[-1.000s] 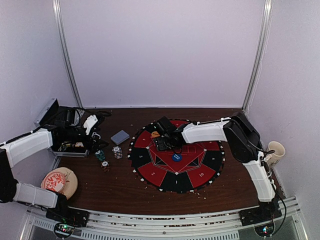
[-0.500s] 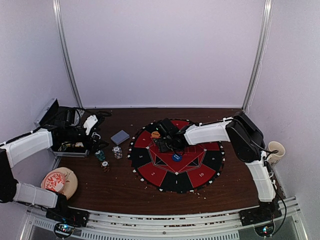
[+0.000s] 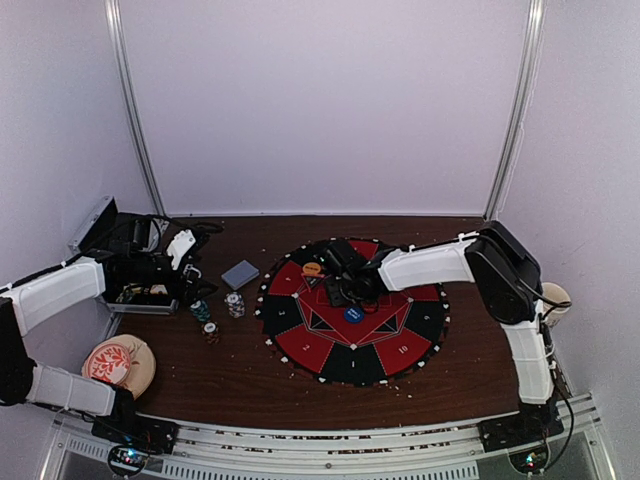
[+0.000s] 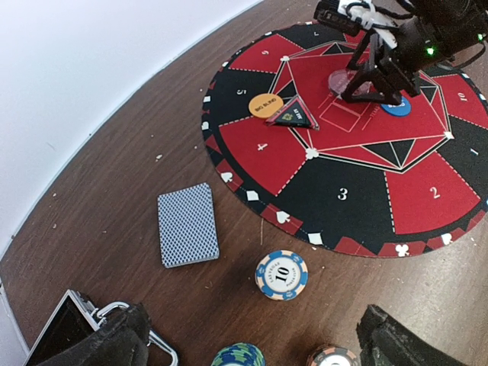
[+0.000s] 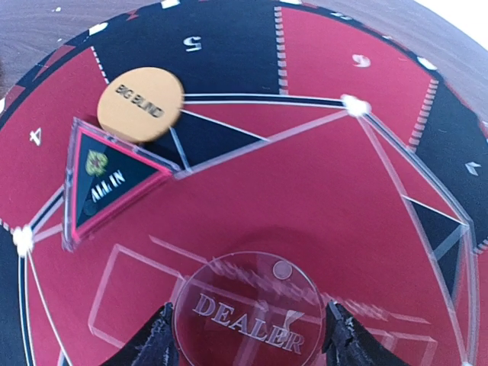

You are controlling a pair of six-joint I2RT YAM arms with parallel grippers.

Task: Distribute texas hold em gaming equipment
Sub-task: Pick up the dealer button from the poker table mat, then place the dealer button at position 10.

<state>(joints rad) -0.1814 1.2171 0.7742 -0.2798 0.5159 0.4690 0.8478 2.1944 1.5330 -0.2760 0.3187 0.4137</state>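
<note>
Top external view is showing the brown table (image 3: 240, 370) with the large round red-and-black mat (image 3: 300, 345) lying on its right half. The right arm is reaching across the mat, and the right gripper (image 5: 250, 339) is hanging low over the middle. Its fingers are standing apart, one at each side of the clear dealer disc (image 5: 248, 313), holding it by its rim. The disc is held just above the red centre of the mat.

The left gripper (image 4: 248, 343) is hovering over the table beside the metal case (image 3: 100, 225), its fingers wide apart and holding nothing.

The deck of cards (image 4: 187, 224) is lying face down on the wood, left of the mat and not touching it. Near it, three chip stacks are standing on the table: a white-and-blue stack (image 4: 281, 274), a teal stack (image 4: 238, 355) and a reddish stack (image 4: 333, 357).

On the mat, the orange big blind disc (image 5: 140, 104) is lying just beside the triangular all-in marker (image 5: 107, 179). The blue disc (image 3: 352, 314) is lying near the centre, close to the right gripper.
</note>
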